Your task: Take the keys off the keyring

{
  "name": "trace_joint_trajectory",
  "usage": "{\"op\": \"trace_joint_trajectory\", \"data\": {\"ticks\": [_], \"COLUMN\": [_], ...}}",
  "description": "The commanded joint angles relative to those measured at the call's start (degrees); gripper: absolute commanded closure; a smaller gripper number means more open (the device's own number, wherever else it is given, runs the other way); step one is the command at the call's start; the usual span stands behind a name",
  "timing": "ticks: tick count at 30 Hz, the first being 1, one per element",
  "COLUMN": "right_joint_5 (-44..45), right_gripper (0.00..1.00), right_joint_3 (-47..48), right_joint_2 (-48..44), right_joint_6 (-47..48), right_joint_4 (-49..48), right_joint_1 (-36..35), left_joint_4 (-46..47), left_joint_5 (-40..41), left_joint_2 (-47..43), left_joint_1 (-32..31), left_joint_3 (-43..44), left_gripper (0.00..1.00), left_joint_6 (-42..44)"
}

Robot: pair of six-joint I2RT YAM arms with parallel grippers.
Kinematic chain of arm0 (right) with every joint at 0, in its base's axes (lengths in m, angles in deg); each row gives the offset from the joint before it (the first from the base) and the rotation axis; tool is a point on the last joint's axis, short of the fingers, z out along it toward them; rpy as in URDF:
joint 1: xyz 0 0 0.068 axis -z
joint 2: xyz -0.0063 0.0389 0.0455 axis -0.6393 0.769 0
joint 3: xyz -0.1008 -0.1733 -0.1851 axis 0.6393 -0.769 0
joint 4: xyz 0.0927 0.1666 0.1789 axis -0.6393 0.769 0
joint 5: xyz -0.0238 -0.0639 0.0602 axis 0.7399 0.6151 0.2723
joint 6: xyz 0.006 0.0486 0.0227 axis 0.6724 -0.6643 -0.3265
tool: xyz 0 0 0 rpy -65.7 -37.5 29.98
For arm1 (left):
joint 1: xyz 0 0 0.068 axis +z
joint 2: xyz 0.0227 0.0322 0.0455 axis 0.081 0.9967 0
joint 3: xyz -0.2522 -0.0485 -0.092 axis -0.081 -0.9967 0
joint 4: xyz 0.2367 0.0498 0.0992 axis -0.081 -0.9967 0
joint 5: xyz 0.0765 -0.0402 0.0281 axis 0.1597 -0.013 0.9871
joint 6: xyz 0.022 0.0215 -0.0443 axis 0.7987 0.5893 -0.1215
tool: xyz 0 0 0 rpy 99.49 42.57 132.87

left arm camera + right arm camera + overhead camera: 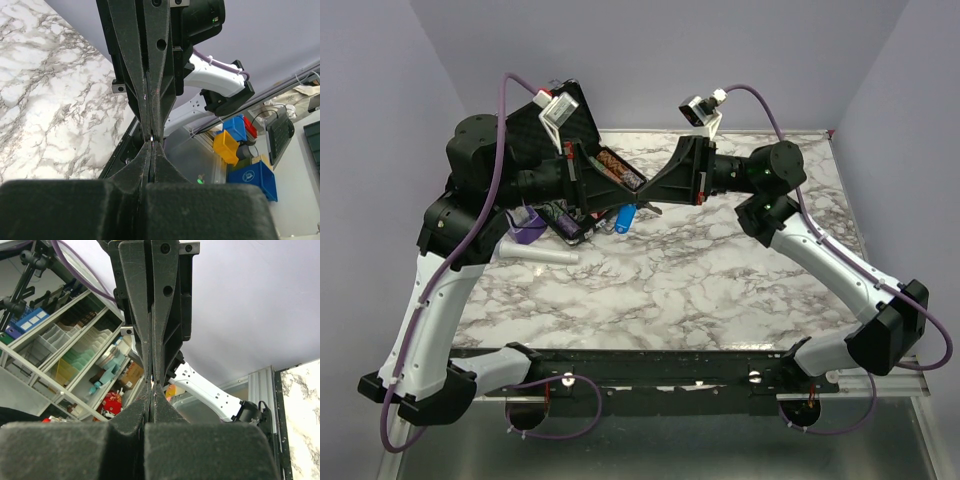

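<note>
Up over the far left part of the marble tabletop (720, 280), the left tool (151, 147) and the right tool (151, 388) meet tip to tip, each with its fingers pressed tightly together. A tiny silvery glint (151, 138) sits right where the tips touch. Far below that spot the keyring (625, 218), marked by its blue tag, lies on the tabletop. Neither tool pinches it, and the keys are too small to make out. A purple item (527, 232) lies left of it.
</note>
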Motion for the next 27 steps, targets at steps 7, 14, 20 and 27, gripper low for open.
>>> {"op": "trace_joint_trajectory", "data": {"ticks": [7, 14, 20, 27], "right_joint_5": [-0.4, 0.65, 3.2, 16.98], "right_gripper": [0.99, 0.99, 0.99, 0.99], "right_joint_3": [1.71, 2.41, 4.79, 3.47], "right_joint_2": [0.2, -1.73, -2.09, -4.99], "right_joint_6": [-0.14, 6.44, 12.94, 20.42], "right_joint_4": [-0.99, 11.56, 27.29, 46.18], "right_joint_1": [-0.32, -0.32, -0.24, -0.15], "left_joint_4": [-1.68, -8.89, -9.69, -13.11], "left_joint_5": [6.16, 9.5, 11.17, 16.88], "left_joint_2": [-1.15, 0.34, -0.89, -5.36], "left_joint_1": [0.03, 1.52, 3.1, 3.02], "left_joint_3": [1.69, 9.0, 6.72, -0.92], "left_gripper": [0.43, 0.01, 0.02, 0.03], "left_joint_6": [1.93, 7.03, 7.82, 11.25]}}
